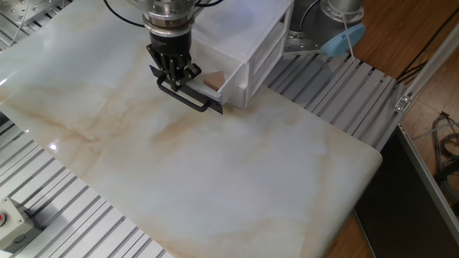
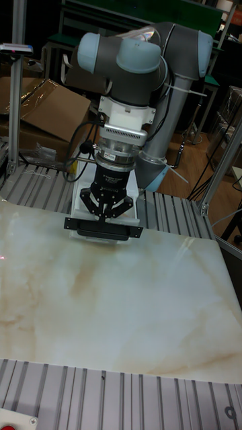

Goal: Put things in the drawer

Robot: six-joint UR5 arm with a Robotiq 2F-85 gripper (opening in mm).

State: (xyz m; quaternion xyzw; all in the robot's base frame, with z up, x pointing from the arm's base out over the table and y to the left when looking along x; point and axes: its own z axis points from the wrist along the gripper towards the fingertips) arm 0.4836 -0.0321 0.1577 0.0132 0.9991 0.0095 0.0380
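The white drawer (image 1: 228, 84) with the long black bar handle (image 1: 192, 98) stands partly open at the top of the small white cabinet (image 1: 244, 43). A light-tan wooden block (image 1: 213, 81) lies inside it, near the front. My gripper (image 1: 176, 77) is shut, its fingertips together right at the handle's left part, touching or almost touching the bar. In the tall fixed view the gripper (image 2: 105, 215) points down onto the middle of the handle (image 2: 104, 229). There the block is hidden behind it.
The cabinet sits at the far edge of the marble-patterned tabletop (image 1: 215, 165). A light-blue round disc (image 1: 341, 41) hangs by the arm's base at the back right. Metal slats (image 1: 337, 86) border the table. A red button box (image 1: 7, 218) is at the near left corner.
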